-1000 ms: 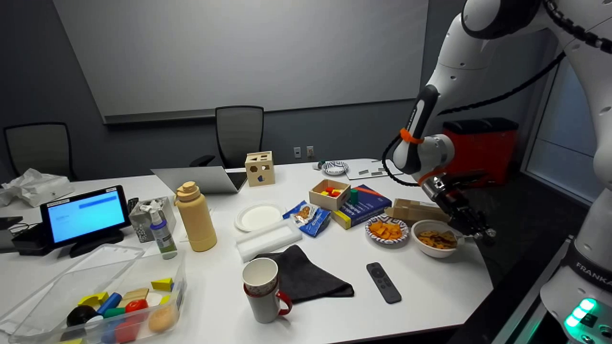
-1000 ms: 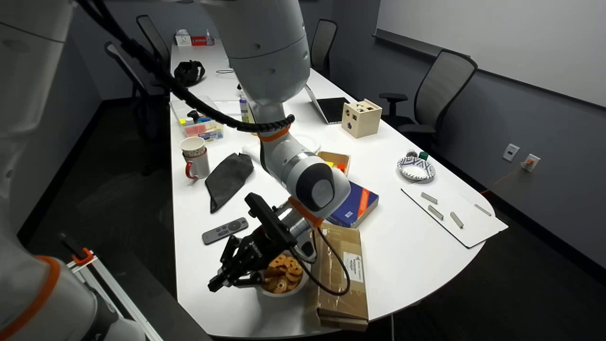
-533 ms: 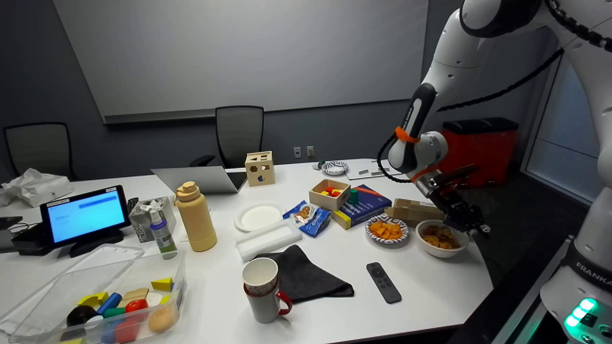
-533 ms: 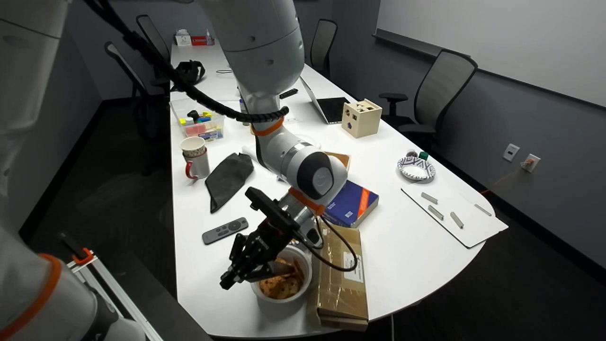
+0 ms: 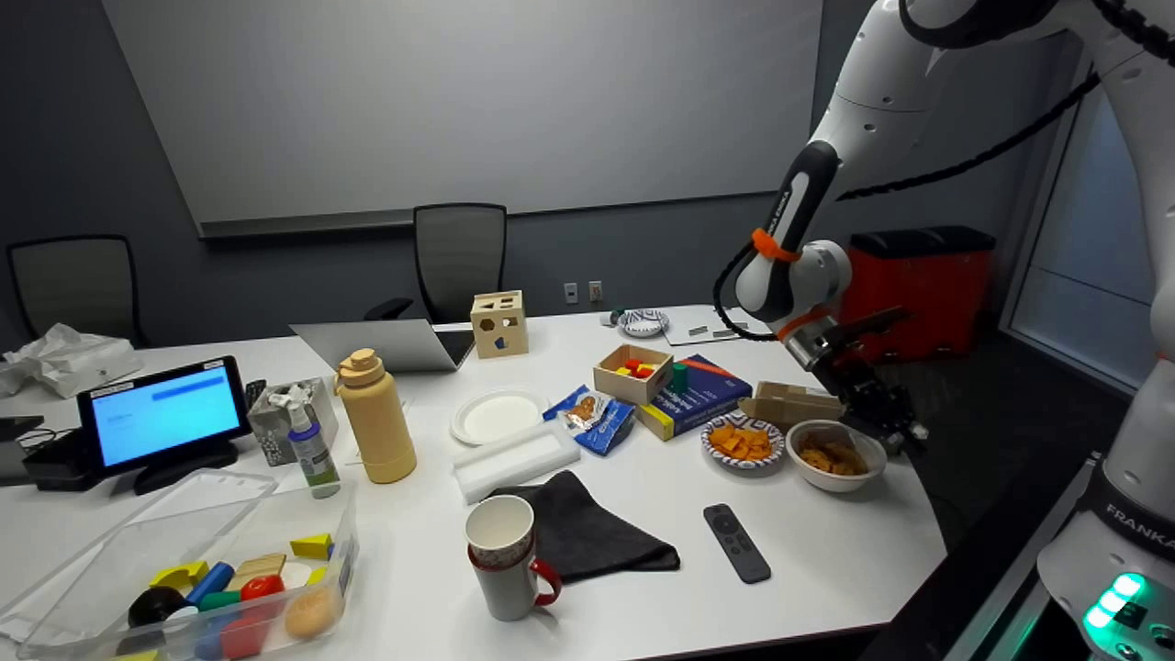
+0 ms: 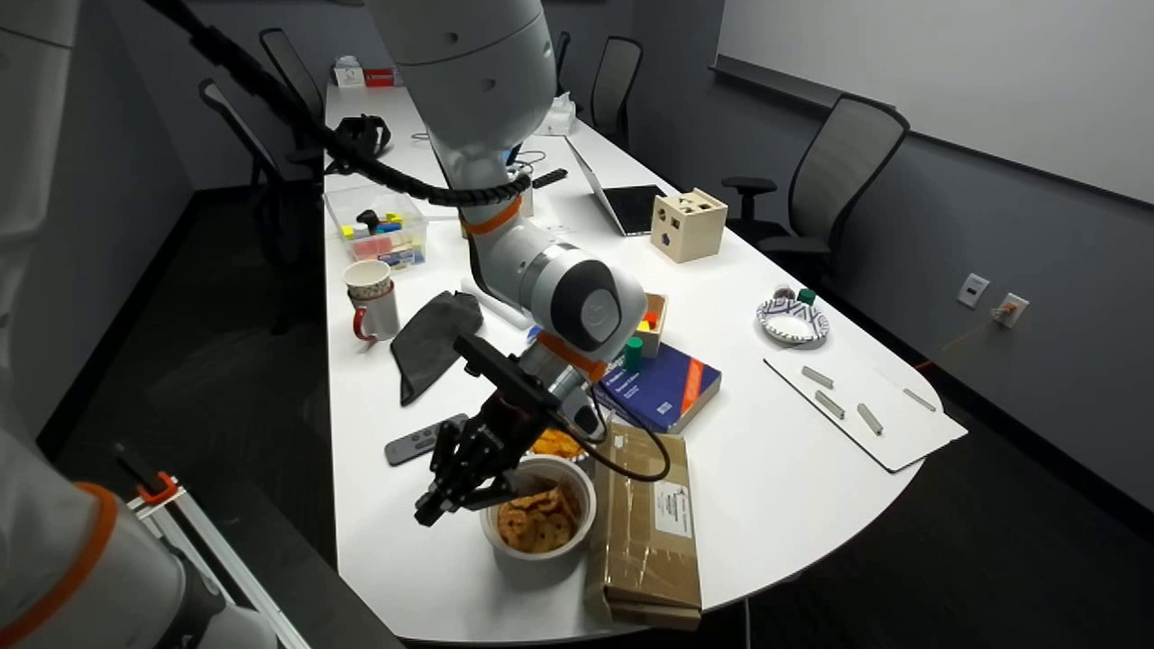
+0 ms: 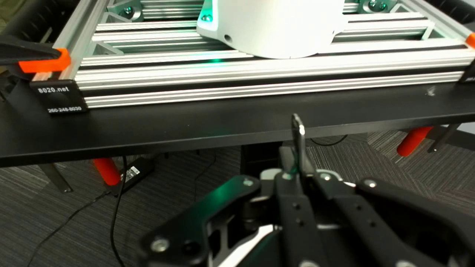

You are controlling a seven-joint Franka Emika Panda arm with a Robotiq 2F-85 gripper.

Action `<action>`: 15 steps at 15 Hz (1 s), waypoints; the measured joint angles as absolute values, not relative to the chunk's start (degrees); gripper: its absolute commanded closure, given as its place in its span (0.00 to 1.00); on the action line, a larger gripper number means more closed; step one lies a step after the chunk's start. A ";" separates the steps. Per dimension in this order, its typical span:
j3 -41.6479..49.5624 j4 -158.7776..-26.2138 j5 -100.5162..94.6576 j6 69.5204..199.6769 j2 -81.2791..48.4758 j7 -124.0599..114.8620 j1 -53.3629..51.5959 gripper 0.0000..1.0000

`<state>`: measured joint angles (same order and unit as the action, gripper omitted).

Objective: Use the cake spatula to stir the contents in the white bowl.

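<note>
Pinches the cake spatula (image 7: 299,137) edge-on in the gripper (image 7: 298,165), lower half of the wrist view, right of centre. Has the white bowl (image 6: 566,470) of orange-brown snacks (image 6: 539,527) low centre in an exterior view; beyond, orange chips (image 6: 553,443), then a blue book (image 6: 667,383) and wooden shape box (image 6: 692,236).

In an exterior view, we are facing the whiteboard (image 5: 496,101); in an exterior view, we are looking lengthwise down the desk (image 6: 775,505); in the wrist view, closely past the pincer (image 7: 298,167) toward the robot base (image 7: 278,26). In both exterior views, we are seeing the white bowl (image 5: 831,480).
</note>
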<state>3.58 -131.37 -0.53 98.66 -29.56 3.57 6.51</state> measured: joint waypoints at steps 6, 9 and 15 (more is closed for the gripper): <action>3.26 -132.42 -3.88 91.38 -26.70 3.31 4.22 0.99; 3.43 -132.46 -6.64 90.89 -26.88 0.43 3.57 0.99; 3.50 -132.45 -9.70 92.79 -30.28 -6.67 2.16 0.99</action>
